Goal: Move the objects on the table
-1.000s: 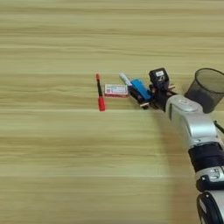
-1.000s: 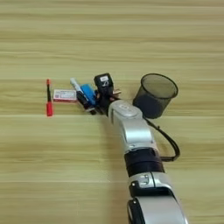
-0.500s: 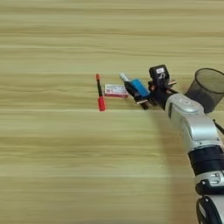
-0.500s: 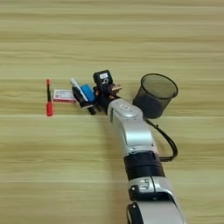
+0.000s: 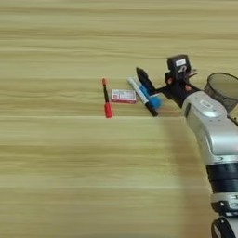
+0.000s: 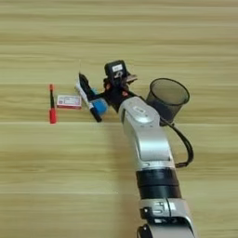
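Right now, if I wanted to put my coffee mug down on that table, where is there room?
Plenty: the whole table left of the red-capped pen, the far strip, and the near half left of the arm are bare. It is crowded in the short row of pen, small box, marker, blue block, end effector and mesh cup.

The silver forearm [image 6: 142,135] reaches to the blue block [image 6: 99,105], with the mesh cup [image 6: 166,98] just right.

Bare light wood-grain bench [image 5: 60,176] lies open to the left, far and near. The thin black pen with red cap [image 5: 106,103], small white-and-red box [image 5: 123,96], white marker with black cap [image 5: 142,96] and blue oblong block [image 5: 152,100] crowd mid-bench; a black mesh cup [image 6: 167,98] blocks the right.
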Available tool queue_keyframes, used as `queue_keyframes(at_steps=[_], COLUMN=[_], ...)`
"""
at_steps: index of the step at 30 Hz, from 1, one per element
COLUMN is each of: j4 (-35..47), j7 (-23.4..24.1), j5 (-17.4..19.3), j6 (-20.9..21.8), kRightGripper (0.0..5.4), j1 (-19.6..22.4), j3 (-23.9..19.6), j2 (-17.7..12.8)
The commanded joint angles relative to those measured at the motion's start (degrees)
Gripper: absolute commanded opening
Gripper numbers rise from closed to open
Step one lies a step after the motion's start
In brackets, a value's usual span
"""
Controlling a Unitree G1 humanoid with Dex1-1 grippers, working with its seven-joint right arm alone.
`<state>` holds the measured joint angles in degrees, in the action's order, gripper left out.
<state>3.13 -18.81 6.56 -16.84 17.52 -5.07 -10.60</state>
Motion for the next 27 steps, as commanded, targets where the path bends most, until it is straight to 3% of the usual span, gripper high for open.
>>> queue_keyframes(at_steps=[1,7,18,23,27], j4=[7.7,8.1,4.1,0.2,-4.4], j7=[3.0,5.4,13.0,15.8,17.4], j5=[2.6,3.8,3.8,2.7,1.3], j6=[0.7,-0.3,2.0,3.4,3.5], kRightGripper=[5.38,5.38,5.38,5.38,5.38], j1=[3.6,4.7,6.2,6.3,6.2], j3=[-5.7,-11.7,-26.1,-28.3,-27.5], j2=[-2.6,-6.0,-15.4,-18.0,-18.7])
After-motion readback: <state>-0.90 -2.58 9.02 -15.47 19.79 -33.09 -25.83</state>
